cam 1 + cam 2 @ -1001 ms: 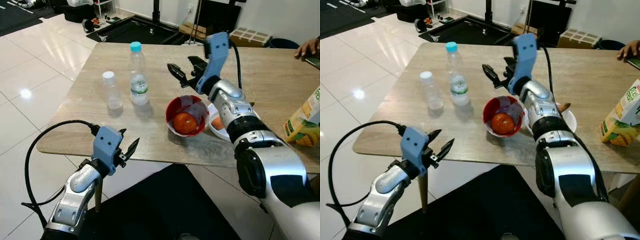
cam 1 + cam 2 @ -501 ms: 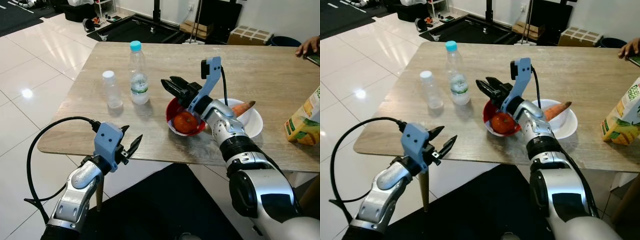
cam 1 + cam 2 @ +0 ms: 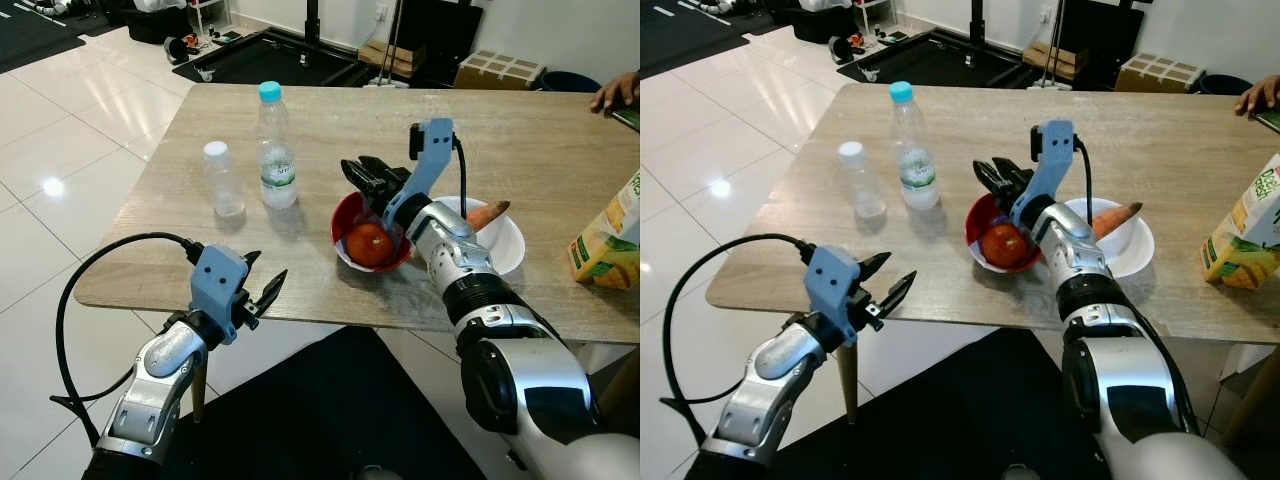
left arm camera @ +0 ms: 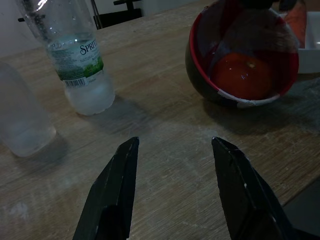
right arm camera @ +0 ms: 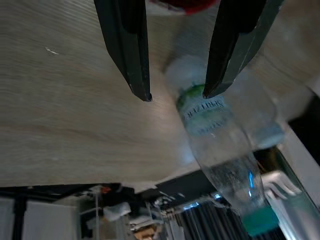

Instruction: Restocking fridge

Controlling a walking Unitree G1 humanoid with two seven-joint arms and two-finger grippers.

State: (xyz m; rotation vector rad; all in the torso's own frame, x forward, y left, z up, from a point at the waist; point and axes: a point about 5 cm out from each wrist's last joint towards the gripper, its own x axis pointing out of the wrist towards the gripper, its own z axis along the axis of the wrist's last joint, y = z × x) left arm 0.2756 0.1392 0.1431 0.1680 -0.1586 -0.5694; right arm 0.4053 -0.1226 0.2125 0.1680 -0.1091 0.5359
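On the desk [image 3: 150, 250], the Sprite bottle [image 3: 275, 150] stands upright beside a smaller clear bottle [image 3: 222, 180], just left of the red bowl [image 3: 345, 215] holding a tomato [image 3: 370, 245]. Right tool [image 3: 375, 178] hovers above the bowl's far rim, fingers apart, aimed toward the bottle. Approach level, centre the label between the fingers, avoid the bowl. Left tool [image 3: 258, 296] waits open above the desk edge.
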